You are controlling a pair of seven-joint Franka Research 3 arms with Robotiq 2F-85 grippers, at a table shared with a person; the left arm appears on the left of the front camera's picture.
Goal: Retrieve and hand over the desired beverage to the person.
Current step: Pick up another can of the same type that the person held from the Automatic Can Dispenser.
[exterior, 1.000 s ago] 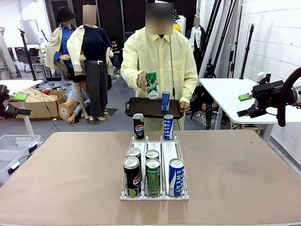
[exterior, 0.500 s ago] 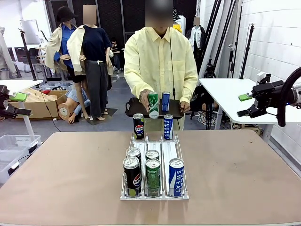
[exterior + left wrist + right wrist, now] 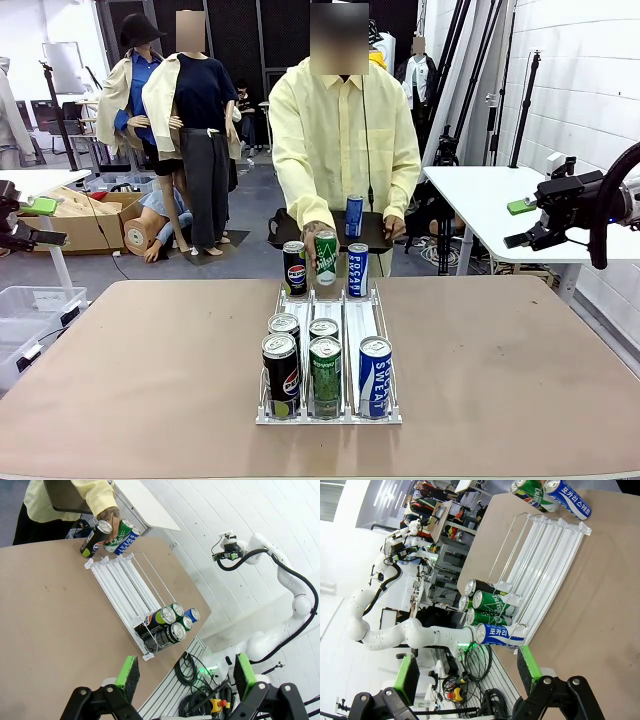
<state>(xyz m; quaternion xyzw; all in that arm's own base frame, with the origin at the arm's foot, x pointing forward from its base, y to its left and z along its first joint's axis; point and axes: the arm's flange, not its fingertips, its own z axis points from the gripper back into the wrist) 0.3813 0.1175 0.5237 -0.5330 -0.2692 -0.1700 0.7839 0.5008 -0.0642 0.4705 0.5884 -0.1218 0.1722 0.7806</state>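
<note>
Left gripper [image 3: 186,677] and right gripper [image 3: 468,677]: fingers apart, empty. Reach now and you could strike the person's hand [image 3: 312,240] holding the green can [image 3: 326,258] at the rack's [image 3: 360,320] twelve o'clock end.

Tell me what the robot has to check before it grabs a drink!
1. Is the left tool open: ok.
2. Is the right tool open: ok.
3. Is the person's hand out of the rack: not ok, it holds a green can at the far end.
4. Are the front cans standing upright: ok.
5. Which drink the person wants: cannot tell.
</note>
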